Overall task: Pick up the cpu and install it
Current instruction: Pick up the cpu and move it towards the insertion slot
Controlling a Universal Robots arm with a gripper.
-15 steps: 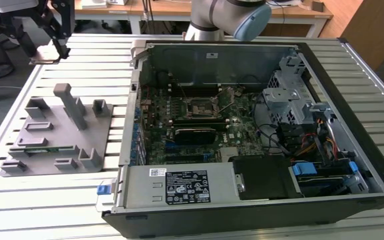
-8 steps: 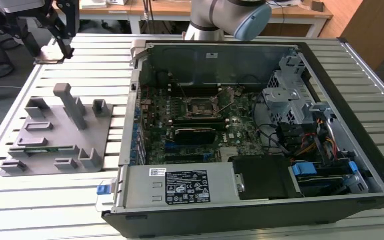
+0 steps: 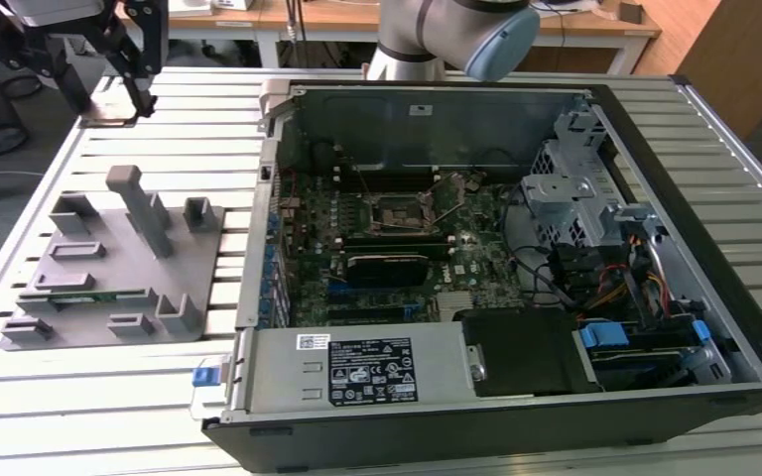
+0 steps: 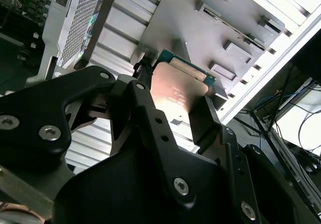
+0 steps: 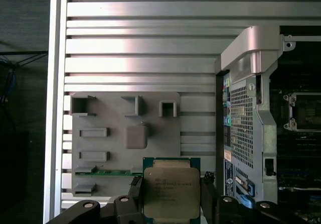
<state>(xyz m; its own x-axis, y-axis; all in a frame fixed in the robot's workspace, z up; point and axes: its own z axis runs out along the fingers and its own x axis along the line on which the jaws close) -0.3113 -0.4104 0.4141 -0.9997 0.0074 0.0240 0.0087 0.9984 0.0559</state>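
The cpu (image 5: 170,191) is a flat square chip with a silver top and a green edge. It is held level between the two black fingers (image 5: 208,196) of my gripper (image 5: 171,189), which is shut on it. The second wrist view shows the cpu (image 4: 176,94) clamped on two opposite sides, above the slatted table. In the exterior view my gripper (image 3: 107,104) hangs high at the far corner on the exterior view's left, over the table and away from the computer. The silver-framed motherboard socket (image 3: 395,212) lies open-topped in the middle of the case.
A grey holder plate (image 3: 116,268) with upright blocks lies on the slatted table (image 3: 156,397) beside the case, with a green memory stick (image 3: 83,296) in one slot. The open computer case (image 3: 514,258) holds drive cages and cables at the exterior view's right.
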